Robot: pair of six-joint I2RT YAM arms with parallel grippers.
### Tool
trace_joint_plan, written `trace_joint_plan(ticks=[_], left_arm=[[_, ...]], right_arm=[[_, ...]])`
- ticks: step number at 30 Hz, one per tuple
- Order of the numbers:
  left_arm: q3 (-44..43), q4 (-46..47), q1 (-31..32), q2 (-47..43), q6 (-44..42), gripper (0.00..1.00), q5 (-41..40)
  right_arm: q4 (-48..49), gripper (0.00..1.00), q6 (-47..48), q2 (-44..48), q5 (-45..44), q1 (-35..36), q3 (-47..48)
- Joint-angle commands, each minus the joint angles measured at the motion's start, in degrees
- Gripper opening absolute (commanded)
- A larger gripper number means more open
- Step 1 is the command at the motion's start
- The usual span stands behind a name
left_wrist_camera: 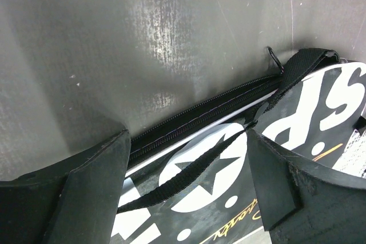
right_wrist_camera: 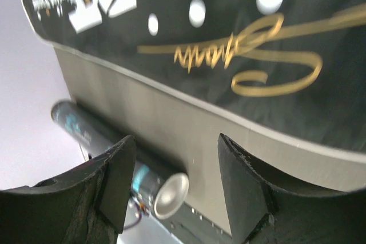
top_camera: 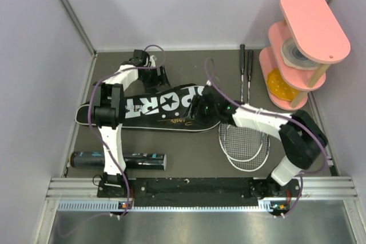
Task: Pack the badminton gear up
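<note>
The black "SPORT" bag [top_camera: 160, 108] lies flat across the middle of the table. My left gripper [top_camera: 156, 80] hangs open over its far edge. In the left wrist view its fingers [left_wrist_camera: 97, 181] straddle the bag's black strap [left_wrist_camera: 189, 174] beside the zipper [left_wrist_camera: 200, 114] without touching either. At the bag's right end my right gripper [top_camera: 201, 104] is open, nothing between its fingers [right_wrist_camera: 246, 181]. Two silver-framed rackets [top_camera: 246, 141] lie stacked to the right, handles [top_camera: 246, 67] pointing away. The black shuttle tube [top_camera: 117, 160] lies near the front edge, and its silver cap [right_wrist_camera: 171, 194] shows in the right wrist view.
A pink tiered stand [top_camera: 303, 44] fills the far right corner, holding a roll of tape and something yellow. Grey walls close in the table on the left, back and right. A metal rail [top_camera: 194, 190] with the arm bases runs along the near edge.
</note>
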State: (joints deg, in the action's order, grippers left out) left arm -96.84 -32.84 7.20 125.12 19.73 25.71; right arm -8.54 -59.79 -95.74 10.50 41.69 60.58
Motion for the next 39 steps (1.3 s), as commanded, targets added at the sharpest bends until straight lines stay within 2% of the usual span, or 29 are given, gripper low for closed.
trace_joint_plan(ticks=[1,4,7,13,18,23,27,30,33,34,37,38,39], left_arm=[[-2.3,-2.67,-0.08,1.0,-1.7,0.87,0.12],[-2.13,-2.67,-0.08,1.0,-2.5,0.87,1.35],[-2.3,-2.58,-0.08,1.18,-3.46,0.87,3.2],[-1.69,-3.19,0.0,1.27,-5.13,0.88,2.85],[-1.95,-3.72,0.27,1.62,-5.75,0.88,4.6],[-2.74,-3.9,0.97,1.88,-6.63,0.88,5.57],[-5.2,-4.25,2.29,3.81,-7.16,0.85,7.5],[-7.92,-4.42,2.55,5.22,-6.89,0.73,7.25],[-11.52,-5.12,2.47,5.75,-6.54,0.49,4.97],[-13.1,-5.39,2.47,5.58,-6.37,0.37,4.09],[-15.65,-4.34,2.47,3.3,-5.06,0.19,0.66],[-16.36,-4.08,2.47,2.51,-4.35,0.07,-1.44],[-17.06,-4.25,2.38,0.76,-3.65,0.02,-1.89]], right_arm=[[7.7,0.59,-6.91,5.38,-2.15,5.15,-10.37],[16.84,0.58,-9.9,4.87,-1.81,5.86,-16.97],[18.03,0.58,-9.38,2.33,-1.98,5.86,-17.07],[19.08,0.58,-7.97,-2.77,-2.77,4.19,-13.47],[20.32,0.58,-7.19,-7.08,-2.85,-1.42,-11.63],[17.33,0.58,-0.44,-9.89,-2.16,-6.35,-4.78],[16.0,0.58,2.4,-14.37,1.96,-9.17,0.76],[16.88,0.57,2.75,-16.49,3.73,-10.49,3.75],[16.8,0.57,3.54,-18.68,4.0,-10.93,6.65],[16.54,0.57,3.89,-19.65,4.0,-10.93,8.49],[14.17,0.57,6.34,-20.97,4.35,-11.02,13.49],[11.81,0.57,7.22,-21.58,4.53,-11.02,14.91],[10.48,0.57,8.19,-21.76,4.7,-10.93,16.49]])
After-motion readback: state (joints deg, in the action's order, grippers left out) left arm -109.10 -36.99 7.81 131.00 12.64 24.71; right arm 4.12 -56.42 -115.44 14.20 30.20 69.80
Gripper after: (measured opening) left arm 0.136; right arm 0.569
